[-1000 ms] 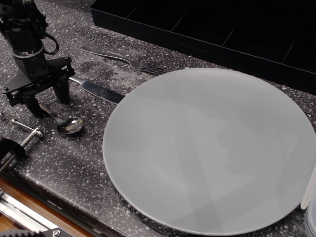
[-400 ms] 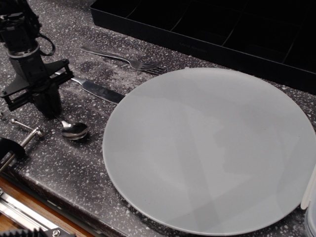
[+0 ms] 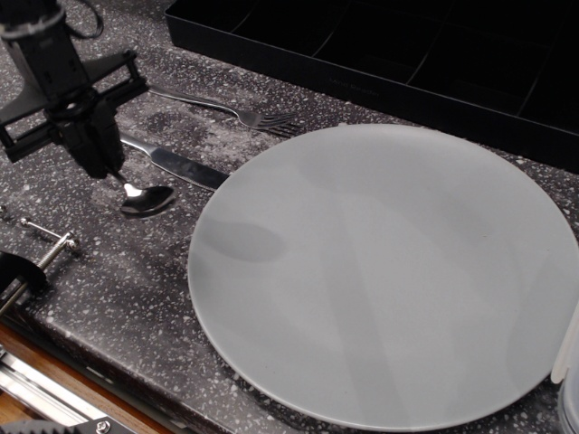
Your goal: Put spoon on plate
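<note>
Risk first: slim polished handle, narrow pinch, bowl hanging free below and to the right. Likely to swivel or slide out during the carry; thin steel on hard pads offers little friction. Could also clip the plate rim if brought across too low. Would skid on landing if dropped from height onto the smooth plate face.

Speckled dark counter, granular stone look, matte. Black compartmented tray along the far edge, straight walls, dull finish.

Plate: very large, flat, round, frosted pale grey, no raised lip visible; bare.

Gripper: black, angular, jaws drawn close together, pinching the top of the spoon handle.

Knife: long flat blade, mirror bright, lying between gripper and plate, tip appears tucked at the plate edge.

Fork: tined, polished, lying beyond the knife, near the plate's far-left rim.

Spoon: small, shiny, oval bowl with bright highlight, left of the plate and apart from it. Lifted clear or bowl resting on counter: cannot tell.
</note>
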`<state>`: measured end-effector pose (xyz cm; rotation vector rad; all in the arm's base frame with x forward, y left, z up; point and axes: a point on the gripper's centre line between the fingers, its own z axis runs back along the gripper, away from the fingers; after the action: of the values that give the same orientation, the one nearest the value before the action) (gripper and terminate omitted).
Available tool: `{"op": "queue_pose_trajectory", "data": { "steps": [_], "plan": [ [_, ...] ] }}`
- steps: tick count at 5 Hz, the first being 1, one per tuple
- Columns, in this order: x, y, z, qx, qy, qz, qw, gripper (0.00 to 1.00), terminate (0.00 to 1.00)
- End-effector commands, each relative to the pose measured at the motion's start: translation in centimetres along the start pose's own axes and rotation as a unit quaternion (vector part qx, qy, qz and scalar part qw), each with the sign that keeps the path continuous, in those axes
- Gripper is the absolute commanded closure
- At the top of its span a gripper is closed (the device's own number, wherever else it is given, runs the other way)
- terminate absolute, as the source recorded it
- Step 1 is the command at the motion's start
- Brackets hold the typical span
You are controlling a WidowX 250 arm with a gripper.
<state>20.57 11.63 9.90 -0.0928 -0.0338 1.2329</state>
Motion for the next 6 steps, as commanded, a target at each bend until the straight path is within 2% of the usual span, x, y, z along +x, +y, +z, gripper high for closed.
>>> {"op": "queue_pose_trajectory", "data": {
  "steps": [1, 2, 3, 4, 6],
  "plan": [
    [-6.6, -2.1, 0.3, -0.013, -0.042, -0.004, 0.9990, 1.00, 0.00],
    [-9.7, -4.6, -1.1, 0.002, -0.058, -0.002, 0.9983, 1.00, 0.00],
    [-12.5, -6.4, -3.9, 0.032, -0.098, -0.032, 0.9941, 1.00, 0.00],
    [-13.4, -6.7, -4.6, 0.034, -0.136, -0.072, 0.9875, 0.00, 0.00],
    [-13.4, -6.7, -4.6, 0.034, -0.136, -0.072, 0.9875, 0.00, 0.00]
  ]
}}
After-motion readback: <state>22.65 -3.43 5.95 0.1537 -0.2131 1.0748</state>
